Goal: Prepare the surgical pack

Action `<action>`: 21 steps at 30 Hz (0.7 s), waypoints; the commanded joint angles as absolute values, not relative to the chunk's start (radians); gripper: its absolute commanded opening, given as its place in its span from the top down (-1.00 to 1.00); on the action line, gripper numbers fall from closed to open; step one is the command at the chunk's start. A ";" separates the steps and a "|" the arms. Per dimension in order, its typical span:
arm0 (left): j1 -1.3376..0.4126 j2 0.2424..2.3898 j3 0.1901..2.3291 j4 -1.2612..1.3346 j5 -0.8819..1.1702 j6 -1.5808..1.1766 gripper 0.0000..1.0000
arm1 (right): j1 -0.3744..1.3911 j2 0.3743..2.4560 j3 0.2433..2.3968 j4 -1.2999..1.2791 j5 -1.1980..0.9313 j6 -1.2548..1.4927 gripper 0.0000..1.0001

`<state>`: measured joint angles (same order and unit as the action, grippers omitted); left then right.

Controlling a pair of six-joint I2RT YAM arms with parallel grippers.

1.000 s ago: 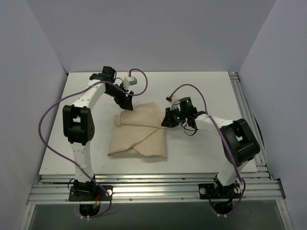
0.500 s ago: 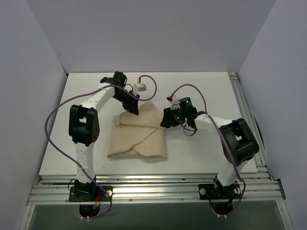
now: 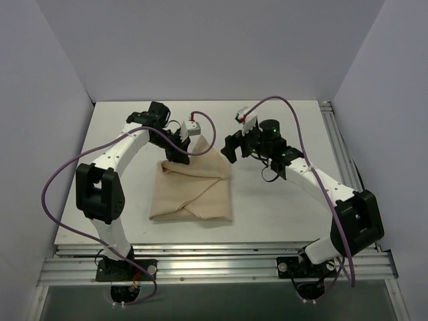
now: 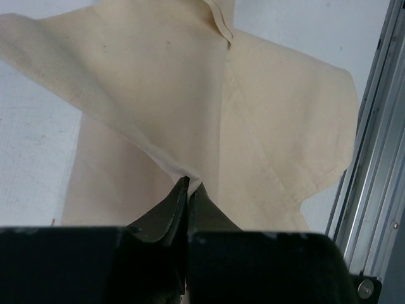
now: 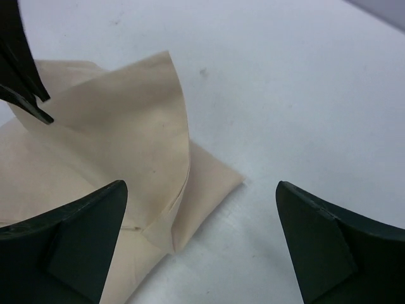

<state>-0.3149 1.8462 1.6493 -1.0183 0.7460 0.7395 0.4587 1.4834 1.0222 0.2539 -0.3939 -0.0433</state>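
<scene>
The surgical pack shows only as a folded tan cloth bundle (image 3: 194,190) lying mid-table; nothing inside it is visible. My left gripper (image 3: 175,154) is at the bundle's far left corner, shut on a raised fold of the cloth (image 4: 253,126), which is pinched between its dark fingertips (image 4: 188,185). My right gripper (image 3: 229,148) hovers just off the bundle's far right corner, open wide and holding nothing. In the right wrist view (image 5: 199,185) the cloth's corner flap (image 5: 126,120) stands up below and to the left, and the left gripper's fingers (image 5: 22,69) show at the top left.
The white table (image 3: 281,200) carries the bundle. Aluminium rails (image 3: 214,264) run along its near edge and another rail (image 4: 380,158) along its side. Grey walls enclose the table at the back and sides. Purple cables loop off both arms.
My left gripper has shut on the cloth's far fold and raised it. My right gripper has opened, let go of the cloth, and pulled back and up from the bundle's right corner.
</scene>
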 commanded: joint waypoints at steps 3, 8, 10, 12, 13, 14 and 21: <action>-0.327 1.795 1.623 -1.152 0.815 0.908 0.86 | 0.477 1.428 0.971 0.396 -0.520 -0.297 -1.00; -0.327 1.769 1.563 -1.151 0.815 0.937 0.85 | 0.511 1.460 0.905 0.484 -0.590 -0.322 -0.95; -0.327 1.761 1.552 -1.149 0.818 0.949 0.85 | 0.503 1.474 0.858 0.640 -0.638 -0.286 -0.95; -0.327 1.755 1.549 -1.149 0.816 0.956 0.85 | 0.505 1.505 0.848 0.713 -0.649 -0.221 -0.95; -0.327 1.753 1.551 -1.147 0.815 0.956 0.85 | 0.503 1.556 0.856 0.776 -0.660 -0.195 -0.94; -0.327 1.752 1.552 -1.143 0.812 0.954 0.85 | 0.503 1.587 0.870 0.785 -0.710 -0.178 -0.93; -0.327 1.746 1.529 -1.112 0.804 0.933 0.85 | 0.430 1.851 1.092 0.733 -0.894 -0.101 -0.75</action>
